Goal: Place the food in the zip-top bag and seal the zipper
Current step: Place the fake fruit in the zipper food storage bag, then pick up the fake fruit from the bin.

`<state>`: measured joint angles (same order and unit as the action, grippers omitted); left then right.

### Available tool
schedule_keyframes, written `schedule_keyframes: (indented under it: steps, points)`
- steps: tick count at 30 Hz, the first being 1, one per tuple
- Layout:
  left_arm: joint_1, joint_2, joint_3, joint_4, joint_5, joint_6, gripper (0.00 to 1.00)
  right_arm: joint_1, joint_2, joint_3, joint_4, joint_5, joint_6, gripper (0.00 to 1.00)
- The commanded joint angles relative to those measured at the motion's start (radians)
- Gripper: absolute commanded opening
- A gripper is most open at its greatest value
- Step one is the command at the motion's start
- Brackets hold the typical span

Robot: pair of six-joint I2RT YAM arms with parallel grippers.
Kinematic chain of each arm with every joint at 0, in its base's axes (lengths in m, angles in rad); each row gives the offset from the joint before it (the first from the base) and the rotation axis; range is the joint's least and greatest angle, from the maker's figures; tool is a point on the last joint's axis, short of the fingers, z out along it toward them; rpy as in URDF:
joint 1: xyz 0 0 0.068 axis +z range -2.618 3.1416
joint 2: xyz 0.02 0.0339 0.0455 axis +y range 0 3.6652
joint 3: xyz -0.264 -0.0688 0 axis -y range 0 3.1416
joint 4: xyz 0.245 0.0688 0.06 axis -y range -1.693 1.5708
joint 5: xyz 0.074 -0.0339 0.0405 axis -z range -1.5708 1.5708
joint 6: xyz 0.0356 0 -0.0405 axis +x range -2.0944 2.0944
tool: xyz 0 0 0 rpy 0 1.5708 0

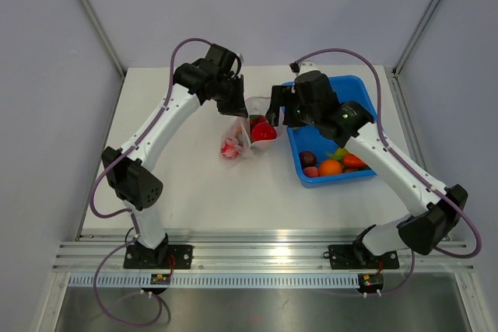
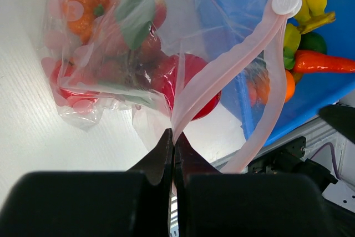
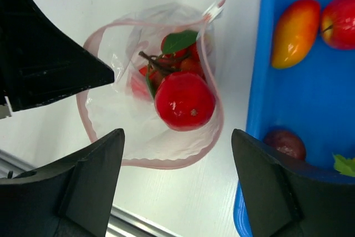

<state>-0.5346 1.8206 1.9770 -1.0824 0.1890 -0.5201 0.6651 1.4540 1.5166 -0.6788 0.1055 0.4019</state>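
Clear, pink-dotted plastic marks the zip-top bag (image 1: 240,139), lying on the white surface (image 1: 194,184) just left of the blue tray (image 1: 366,87), between the arms.

From the left wrist, the left fingers (image 2: 161,159) are clenched on the bag's rim at the pink zipper (image 2: 233,65), lifting the mouth open.

From the right wrist, the right fingers (image 3: 94,176) are spread and empty above a red fruit (image 3: 184,101) lying in the mouth. Loading seems the step in hand. More food (image 3: 295,31) lies in the tray, so the next move calls for reaching right for another piece.
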Motion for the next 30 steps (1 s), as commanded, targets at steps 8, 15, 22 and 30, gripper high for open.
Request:
schedule_keyframes:
  steps: [8,15,22,30]
  points:
    - [0.005,-0.018,0.039,0.012,-0.013,0.020,0.00,-0.347,-0.135,-0.194,0.154,-0.015,0.130,0.80]
    - [0.005,-0.014,0.043,0.013,-0.010,0.017,0.00,-0.384,0.156,-0.174,0.243,-0.079,0.201,0.86]
    - [0.007,0.002,0.068,-0.005,-0.011,0.026,0.00,-0.420,0.336,-0.161,0.386,-0.101,0.270,0.86]
    - [0.012,-0.004,0.066,-0.011,-0.020,0.028,0.00,-0.440,0.543,-0.110,0.464,-0.203,0.298,0.87]
